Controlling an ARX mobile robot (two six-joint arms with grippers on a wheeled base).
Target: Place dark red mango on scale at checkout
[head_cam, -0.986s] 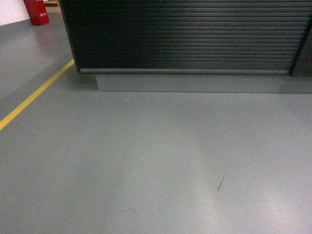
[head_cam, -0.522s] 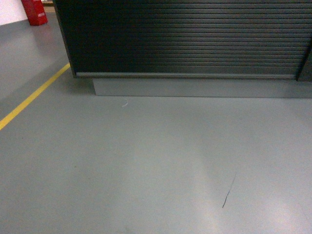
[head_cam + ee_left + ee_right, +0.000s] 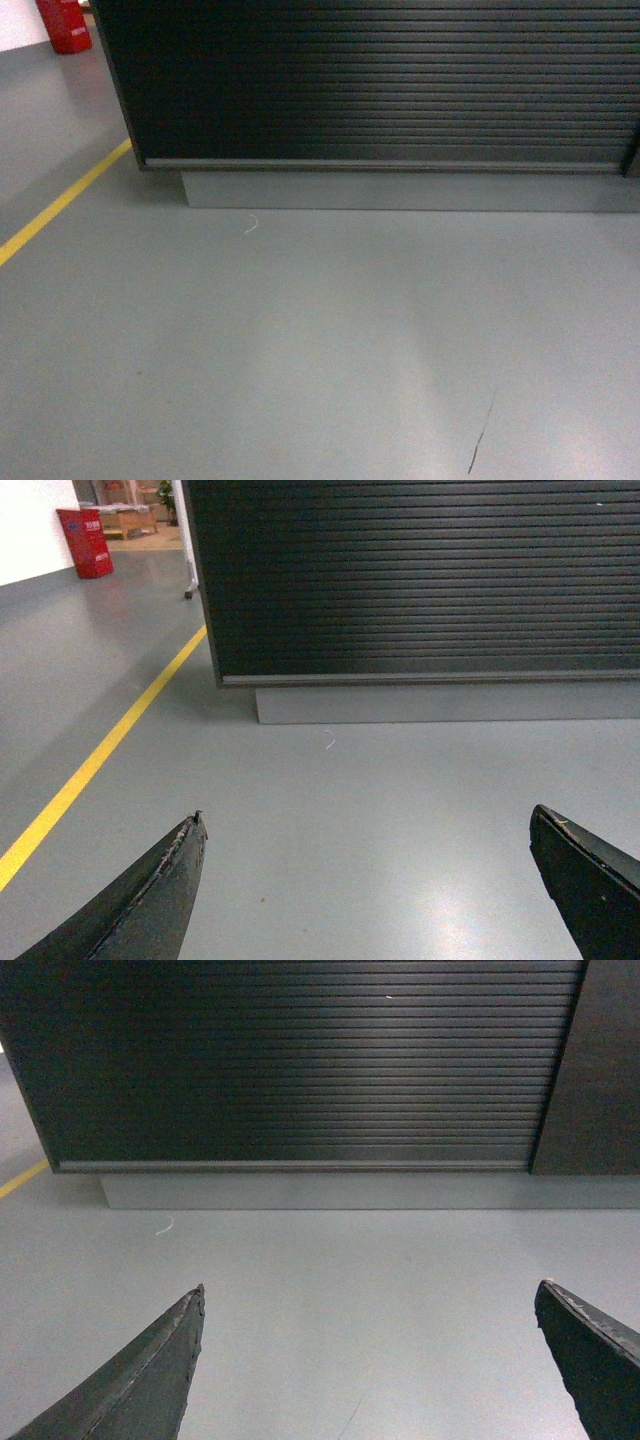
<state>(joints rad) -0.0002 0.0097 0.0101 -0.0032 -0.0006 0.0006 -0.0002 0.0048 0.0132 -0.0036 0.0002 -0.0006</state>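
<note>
The left gripper (image 3: 365, 880) is spread wide, its two dark fingers (image 3: 150, 900) at the bottom corners of its wrist view with only grey floor (image 3: 360, 800) between them; it holds nothing. The right gripper (image 3: 370, 1360) is spread just as wide over bare floor, also holding nothing. Ahead stands the checkout (image 3: 380, 85), a dark desk with a ribbed slatted front on a grey plinth (image 3: 400, 192); its top lies above all three views. The mango and scale appear in none of them. A yellow line (image 3: 60, 205) runs along the floor left of the checkout, a red box (image 3: 62, 25) stands far back on the left, and a small white scrap (image 3: 250, 226) lies just before the plinth.
</note>
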